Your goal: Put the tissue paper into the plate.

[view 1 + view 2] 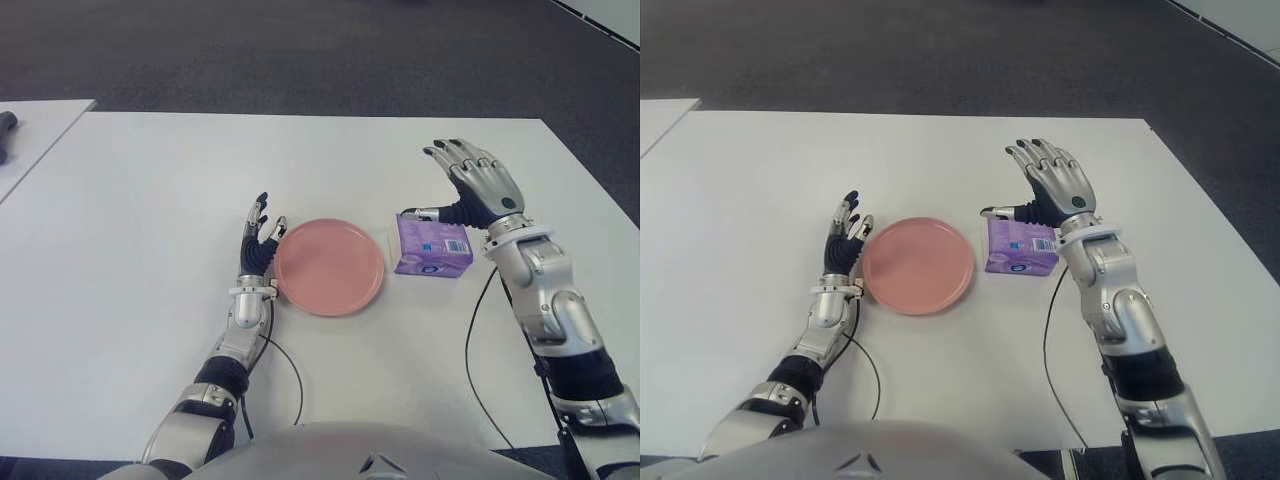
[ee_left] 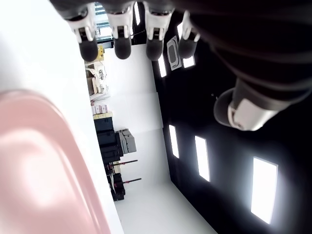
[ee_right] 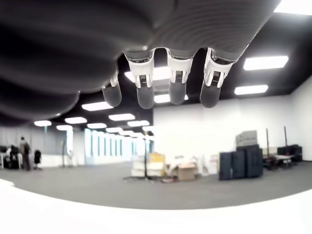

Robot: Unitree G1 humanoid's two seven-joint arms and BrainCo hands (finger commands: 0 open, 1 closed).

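Note:
A purple tissue pack (image 1: 431, 246) lies on the white table (image 1: 140, 250), just right of a pink plate (image 1: 329, 266). My right hand (image 1: 470, 185) hovers over the pack's far right side with fingers spread and raised; its thumb (image 1: 425, 213) reaches over the pack's top edge, and it holds nothing. My left hand (image 1: 259, 238) shows beside the plate's left rim, fingers straight and pointing away from me. In the left wrist view the plate (image 2: 34, 165) fills the near corner and the fingers (image 2: 122, 29) hold nothing.
A second white table (image 1: 30, 130) stands at the far left with a dark object (image 1: 6, 128) on it. Black cables (image 1: 480, 340) trail on the table beside each forearm. Dark carpet (image 1: 300, 50) lies beyond the far edge.

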